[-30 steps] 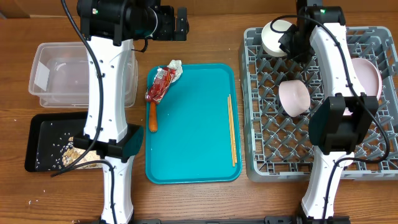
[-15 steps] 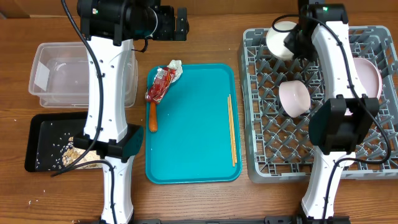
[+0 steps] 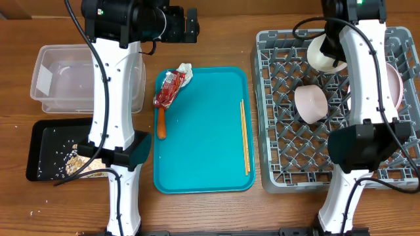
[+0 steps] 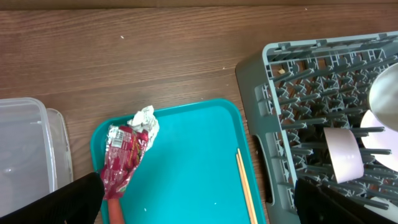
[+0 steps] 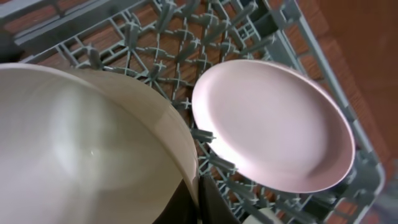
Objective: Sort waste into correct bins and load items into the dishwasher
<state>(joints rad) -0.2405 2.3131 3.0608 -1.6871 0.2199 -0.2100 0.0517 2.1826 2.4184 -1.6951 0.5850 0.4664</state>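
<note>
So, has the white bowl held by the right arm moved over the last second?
Yes. The white bowl has shifted right along the far side of the dish rack, away from its far-left corner and toward the pink plate.

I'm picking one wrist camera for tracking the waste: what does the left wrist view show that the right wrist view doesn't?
Only the left wrist view shows the teal tray with the red wrapper, the white napkin and the chopsticks, plus a corner of the clear tub and a small bowl lying on its side. Only the right wrist view shows most of the pink plate leaning among the pegs and a white bowl close up. Both show the grey dish rack.
</note>
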